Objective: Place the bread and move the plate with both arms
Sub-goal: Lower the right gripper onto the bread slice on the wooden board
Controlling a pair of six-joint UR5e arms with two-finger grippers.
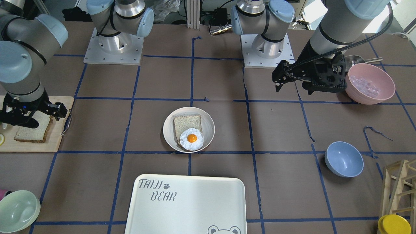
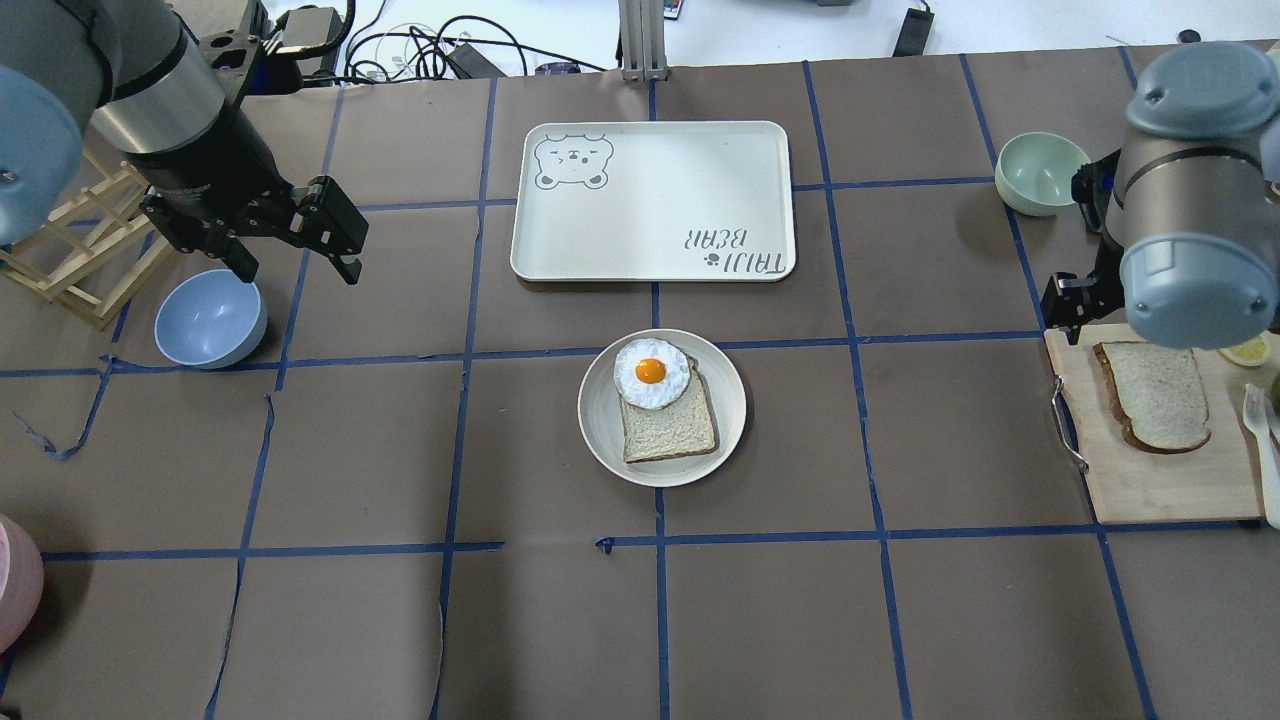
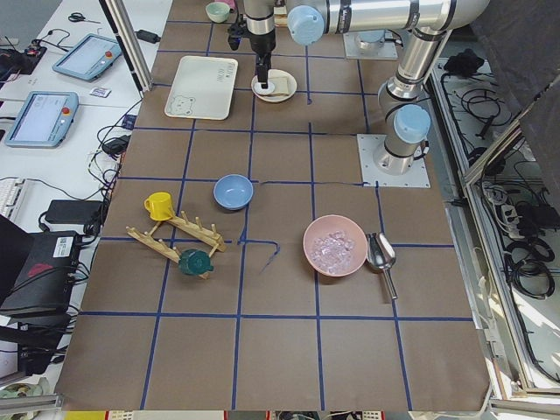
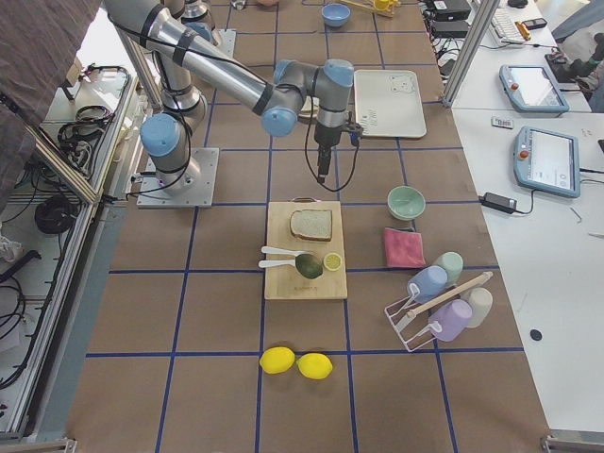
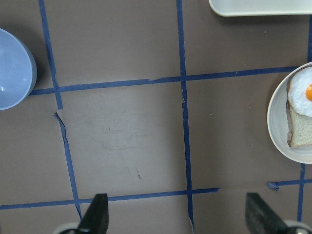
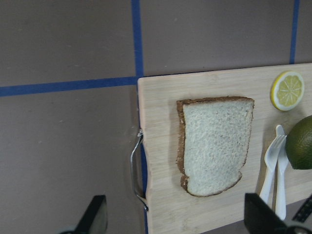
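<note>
The bread, a dark-crusted slice with a rounded top, lies on a wooden cutting board at the table's right; it also shows in the right wrist view. My right gripper is open and empty, hovering above the board's handle edge, beside the bread. The round cream plate sits mid-table and holds a squarer slice with a fried egg on it. My left gripper is open and empty, raised well to the plate's left, near a blue bowl.
The "TAIJI BEAR" tray lies just beyond the plate. A pale green bowl stands beyond the board. A lemon slice, white cutlery and a green fruit lie on the board. A pink bowl and a wooden rack stand at the left end.
</note>
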